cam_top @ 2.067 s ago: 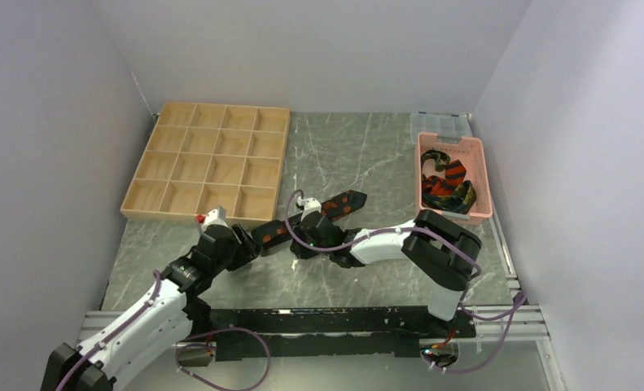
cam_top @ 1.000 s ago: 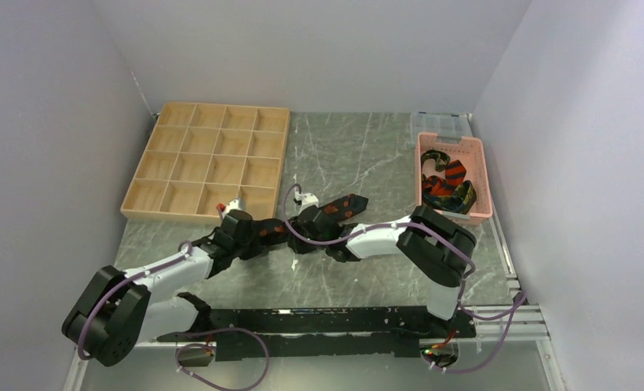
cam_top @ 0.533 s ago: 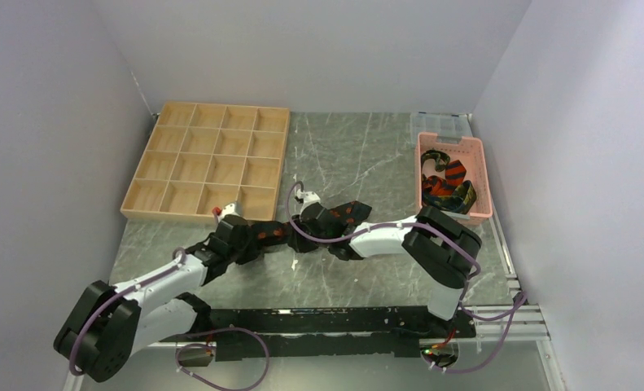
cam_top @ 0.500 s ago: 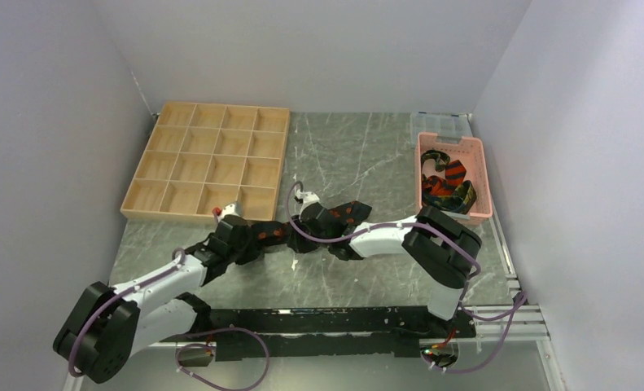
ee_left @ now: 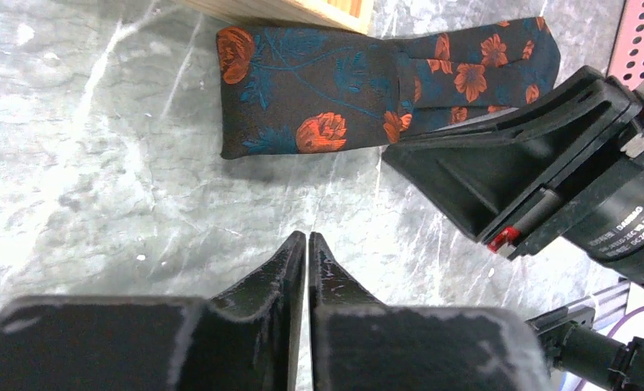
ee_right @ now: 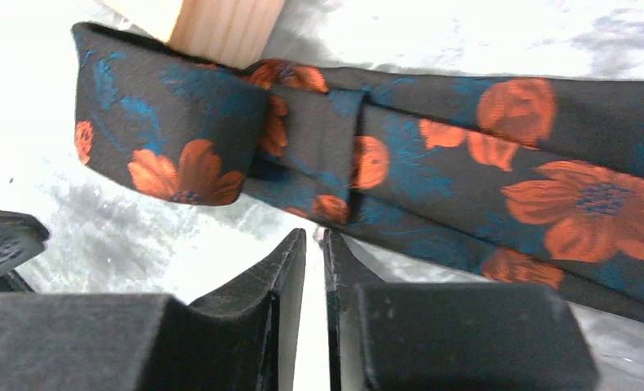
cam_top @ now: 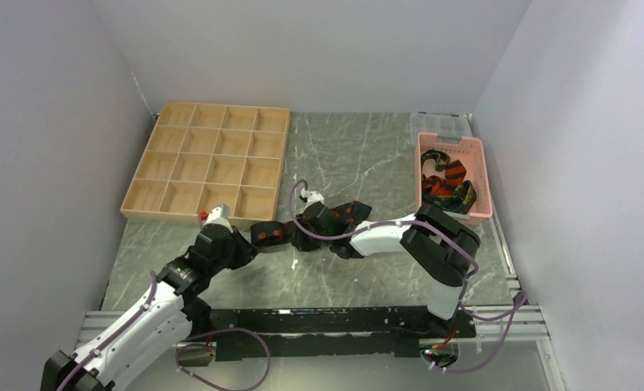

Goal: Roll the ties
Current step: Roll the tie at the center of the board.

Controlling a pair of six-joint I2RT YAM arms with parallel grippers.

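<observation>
A black tie (cam_top: 276,232) with orange flowers and blue stems lies flat on the table in front of the wooden tray, its left end folded over (ee_left: 302,114) (ee_right: 172,138). My left gripper (cam_top: 243,246) (ee_left: 307,238) is shut and empty, a short way back from the fold. The right gripper (cam_top: 304,225) (ee_right: 314,236) has its tips at the tie's near edge, almost shut, with a thin gap showing bare table. More ties (cam_top: 447,186) lie heaped in the pink basket (cam_top: 453,143).
A wooden compartment tray (cam_top: 208,163) stands at the back left, its corner (ee_right: 221,24) just behind the tie's fold. The pink basket is at the right, near the side wall. Marble tabletop (cam_top: 359,155) lies between them. The right gripper's body (ee_left: 546,163) sits close beside the left fingers.
My left arm has drawn back toward the near left, off the tie's folded end, which stays on the table. The right gripper has hardly moved.
</observation>
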